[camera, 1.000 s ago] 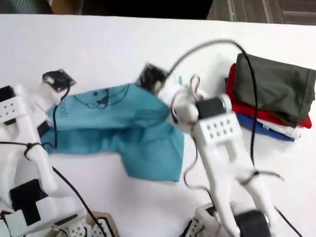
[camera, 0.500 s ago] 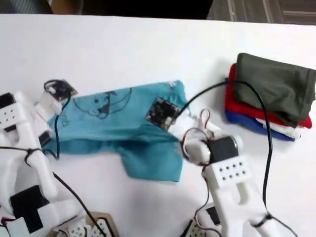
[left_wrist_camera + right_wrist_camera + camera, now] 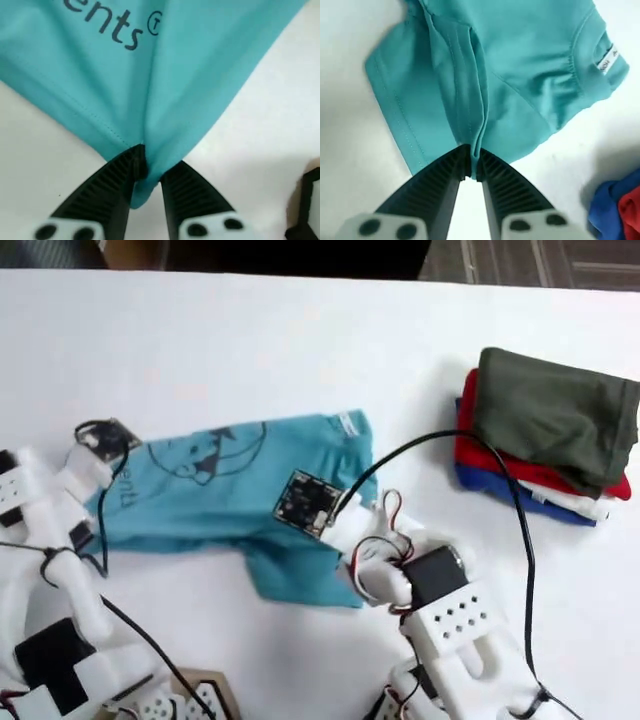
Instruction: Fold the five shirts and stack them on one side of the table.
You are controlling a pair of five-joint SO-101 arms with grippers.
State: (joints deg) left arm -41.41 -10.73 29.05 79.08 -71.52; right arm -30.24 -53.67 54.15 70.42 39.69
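A teal shirt (image 3: 230, 490) with a dark drawing lies partly folded on the white table, left of centre. My left gripper (image 3: 146, 167) is shut on the shirt's left edge, the cloth (image 3: 165, 80) bunched between its black fingers. My right gripper (image 3: 471, 167) is shut on a fold at the shirt's right side, near the collar label (image 3: 607, 57). In the high view the left arm (image 3: 60, 500) stands at the table's left and the right arm (image 3: 420, 590) at the front centre. A stack of folded shirts (image 3: 545, 435) lies at the right, olive on top, then red, white and blue.
Black cables (image 3: 500, 480) loop from the right arm toward the stack. The arm bases (image 3: 90, 670) stand along the front edge. Bare white tabletop (image 3: 250, 340) stretches behind the teal shirt.
Both grippers hold the teal shirt, which lies in about the same place as before. The right arm has drawn back and down, away from the stack; the shirt's upper part now lies flatter.
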